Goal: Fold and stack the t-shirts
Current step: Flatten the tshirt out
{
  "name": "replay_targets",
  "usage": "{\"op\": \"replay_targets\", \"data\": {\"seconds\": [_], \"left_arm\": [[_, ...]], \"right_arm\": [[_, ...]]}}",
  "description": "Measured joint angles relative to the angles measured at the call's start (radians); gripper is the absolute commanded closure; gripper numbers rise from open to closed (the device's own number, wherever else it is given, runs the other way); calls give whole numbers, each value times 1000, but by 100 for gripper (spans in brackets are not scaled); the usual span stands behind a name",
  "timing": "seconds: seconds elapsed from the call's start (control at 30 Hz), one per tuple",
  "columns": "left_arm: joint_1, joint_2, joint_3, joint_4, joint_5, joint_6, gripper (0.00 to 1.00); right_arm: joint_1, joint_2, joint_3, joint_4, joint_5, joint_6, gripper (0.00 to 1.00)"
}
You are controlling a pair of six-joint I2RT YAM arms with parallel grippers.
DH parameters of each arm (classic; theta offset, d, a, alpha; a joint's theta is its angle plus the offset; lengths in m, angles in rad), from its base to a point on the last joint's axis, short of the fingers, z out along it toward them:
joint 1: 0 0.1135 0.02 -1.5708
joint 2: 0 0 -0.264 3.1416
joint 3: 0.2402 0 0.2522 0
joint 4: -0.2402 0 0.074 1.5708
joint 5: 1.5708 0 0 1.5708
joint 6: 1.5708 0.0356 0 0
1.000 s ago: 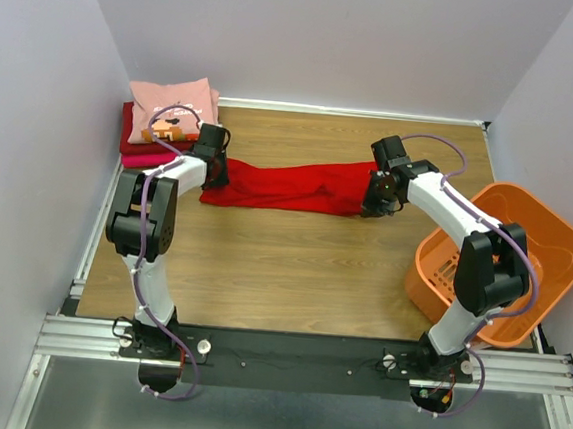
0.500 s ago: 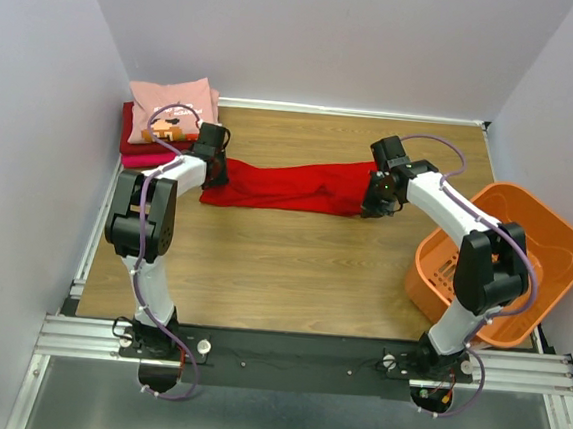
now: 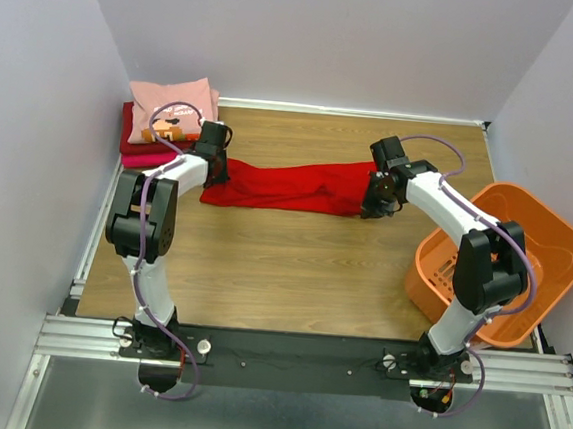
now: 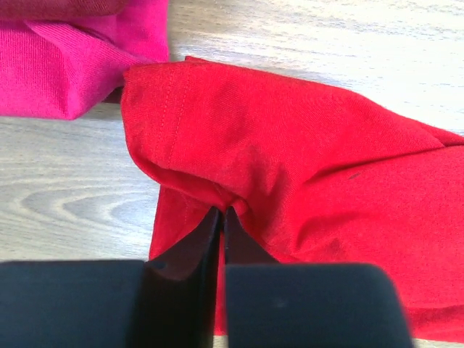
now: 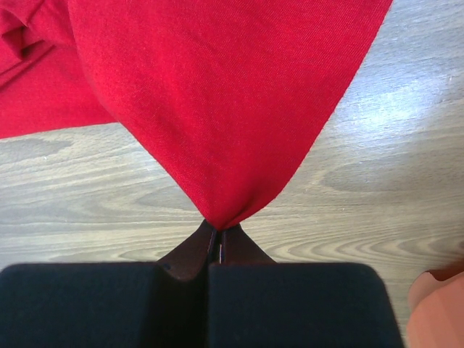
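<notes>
A plain bright red t-shirt [image 3: 289,187] lies stretched in a long band across the far middle of the wooden table. My left gripper [image 3: 216,176] is shut on its left end; in the left wrist view the jaws [image 4: 221,212] pinch a fold of the red cloth [image 4: 290,152]. My right gripper [image 3: 372,204] is shut on its right end; in the right wrist view the jaws [image 5: 217,230] pinch a corner of the red cloth [image 5: 217,94]. A folded stack at the far left has a light pink printed t-shirt [image 3: 174,104] on top of dark red and magenta t-shirts [image 3: 136,151]; the magenta one [image 4: 65,65] shows beside my left gripper.
An orange plastic basket [image 3: 540,247] stands at the table's right edge, close beside my right arm; its rim shows in the right wrist view [image 5: 438,304]. Grey walls close the table at the left, back and right. A black rail runs along the near edge.
Almost nothing differs. My left gripper has closed on the shirt's end; the right gripper and the shirt stay where they were.
</notes>
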Motion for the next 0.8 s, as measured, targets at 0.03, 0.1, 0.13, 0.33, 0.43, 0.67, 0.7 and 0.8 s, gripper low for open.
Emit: {"op": "replay_targets", "data": {"seconds": [0.03,0.1,0.13,0.33,0.43,0.67,0.7,0.8], "left_arm": [[-1,0,0,0,-2,1,98],[-2,0,0,0,-3,4,100],[-2,0,0,-1,-5,5,100],[-2,-29,-2,-30,-11,10,100],[-2,-84,-24,-45,-13,10,100],[1,-246,-94,-68,-11,9,100],[4,-264,-105,-71,-10,9,100],[7,-302,-159,-84,-3,10,100]], "right_arm": [[0,0,0,0,0,0,99],[0,0,0,0,0,0,99],[0,0,0,0,0,0,99],[0,1,11,-4,0,0,100],[0,1,14,-5,0,0,99],[0,1,14,-20,0,-1,99],[0,1,14,-24,0,-1,99],[0,1,14,-30,1,-1,99]]}}
